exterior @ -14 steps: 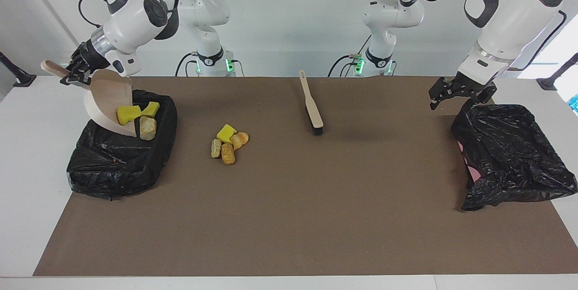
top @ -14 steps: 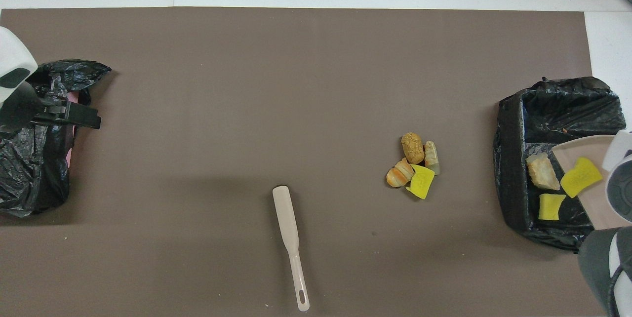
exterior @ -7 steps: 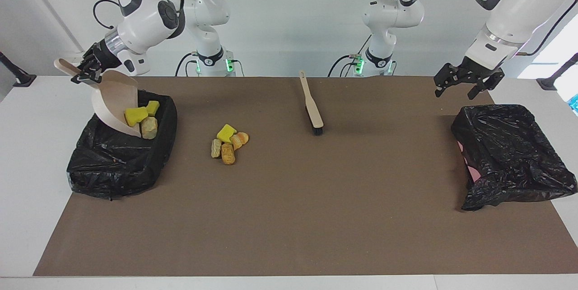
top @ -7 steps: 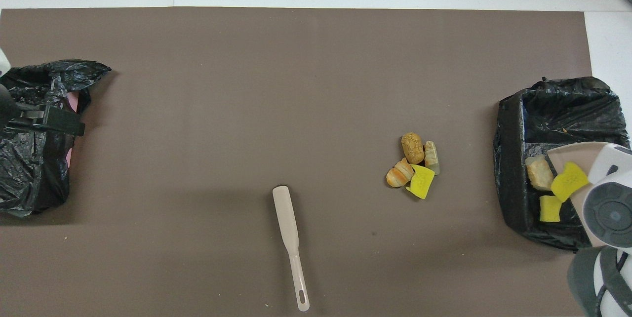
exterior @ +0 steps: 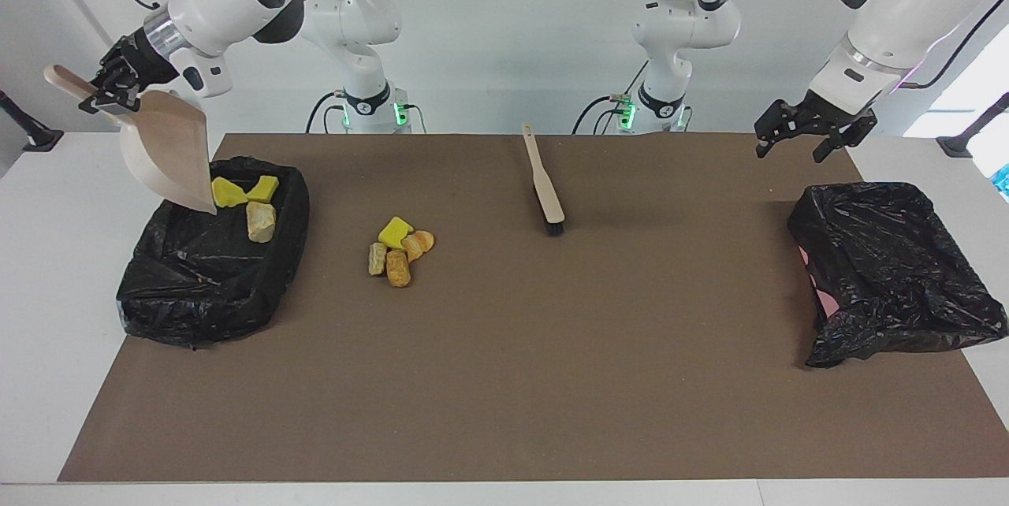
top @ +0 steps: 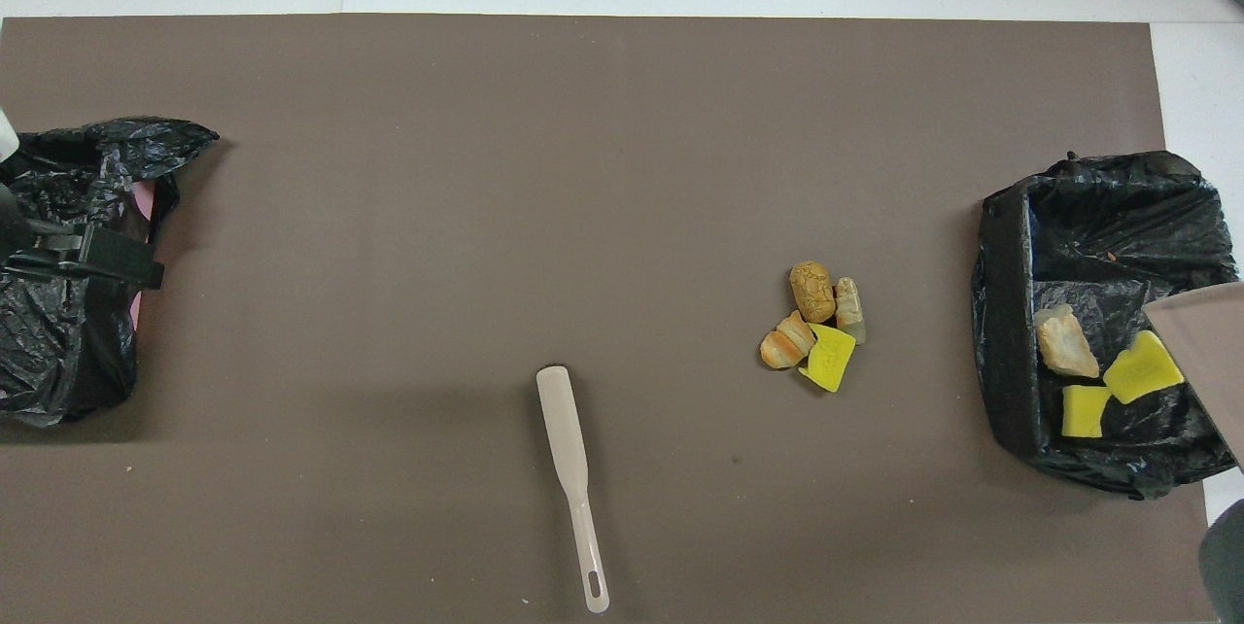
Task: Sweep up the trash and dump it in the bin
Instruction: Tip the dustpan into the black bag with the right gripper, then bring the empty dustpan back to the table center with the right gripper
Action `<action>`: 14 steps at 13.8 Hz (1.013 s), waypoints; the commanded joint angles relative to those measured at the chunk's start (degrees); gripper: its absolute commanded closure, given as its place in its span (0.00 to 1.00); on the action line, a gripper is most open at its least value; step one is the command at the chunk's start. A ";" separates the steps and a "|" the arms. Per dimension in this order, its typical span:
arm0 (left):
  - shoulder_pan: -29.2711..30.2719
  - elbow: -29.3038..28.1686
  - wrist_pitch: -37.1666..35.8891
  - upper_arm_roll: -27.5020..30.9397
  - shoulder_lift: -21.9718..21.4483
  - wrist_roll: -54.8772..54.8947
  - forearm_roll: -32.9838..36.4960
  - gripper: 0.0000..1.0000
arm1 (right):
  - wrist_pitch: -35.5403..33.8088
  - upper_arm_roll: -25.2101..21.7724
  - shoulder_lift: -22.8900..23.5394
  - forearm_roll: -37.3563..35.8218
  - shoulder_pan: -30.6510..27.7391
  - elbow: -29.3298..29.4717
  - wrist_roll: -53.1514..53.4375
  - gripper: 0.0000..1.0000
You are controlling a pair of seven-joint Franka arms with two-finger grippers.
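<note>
Three trash pieces lie in our black-lined bin; four remain on the mat beside it. Our right gripper clamps the tilted dustpan over the bin. Our left gripper, fingers spread, hovers near the other bag; the brush lies untouched.

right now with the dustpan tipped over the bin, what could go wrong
1. Four scraps lie on the mat, not yet swept; the brush lies apart from them, nearer the robots, held by neither arm.
2. The right gripper holds the dustpan by its handle, tilted steeply over the bin; lowering it could snag the loose black liner.
3. The left gripper hangs open above the mat near the second bin; a low move might catch that bag.
</note>
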 commanded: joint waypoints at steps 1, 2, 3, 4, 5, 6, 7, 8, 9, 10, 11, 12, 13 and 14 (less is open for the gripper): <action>0.20 1.00 -3.18 0.16 -0.24 0.43 1.56 0.00 | 0.20 -0.76 -0.61 1.36 -0.45 -0.36 -1.89 1.00; 0.20 1.08 -3.71 0.16 -0.24 0.43 2.35 0.00 | -0.41 -0.67 -0.87 1.45 -0.36 -0.36 -1.89 1.00; 0.20 1.52 -3.71 -0.01 -0.24 0.52 2.53 0.00 | -2.07 -0.50 -1.48 1.80 -0.10 -0.18 -1.89 1.00; 0.20 1.79 -3.54 -0.02 -0.24 0.52 2.44 0.00 | -3.83 -0.41 -2.36 3.02 0.34 0.25 -2.06 1.00; 0.20 1.70 -3.19 -0.02 -0.41 0.52 2.36 0.00 | -4.63 -0.23 -2.80 5.99 0.60 1.21 -1.81 1.00; 0.20 1.44 -2.66 -0.19 -1.11 0.44 2.36 0.00 | -5.42 0.55 -2.81 11.07 0.69 2.79 -1.37 1.00; 0.11 1.52 -2.66 -0.28 -1.20 0.35 2.36 0.00 | -7.00 1.61 -2.72 16.17 0.69 4.20 -0.75 1.00; 0.02 1.44 -2.66 -0.28 -1.20 0.26 2.27 0.00 | -8.75 2.66 -2.81 20.13 0.69 4.91 2.30 1.00; 0.11 1.44 -2.66 -0.28 -1.20 0.17 2.27 0.00 | -10.25 4.32 -2.72 23.04 0.69 5.52 7.37 1.00; 0.11 1.44 -2.66 -0.28 -1.20 0.17 2.27 0.00 | -11.22 6.17 -2.63 26.38 0.69 5.70 12.04 1.00; 0.11 1.44 -2.66 -0.28 -1.20 0.26 2.27 0.00 | -11.67 7.75 -2.46 31.11 0.69 6.23 16.35 1.00; 0.11 1.44 -2.66 -0.28 -1.20 0.26 2.27 0.00 | -13.15 8.64 -1.85 36.38 0.60 7.02 20.74 1.00; 0.11 1.44 -2.66 -0.28 -1.20 0.26 2.27 0.00 | -14.56 8.82 -0.80 41.13 0.69 7.20 26.27 1.00; 0.11 1.44 -2.66 -0.28 -1.20 0.26 2.27 0.00 | -14.92 10.04 0.00 44.40 0.69 7.11 33.28 1.00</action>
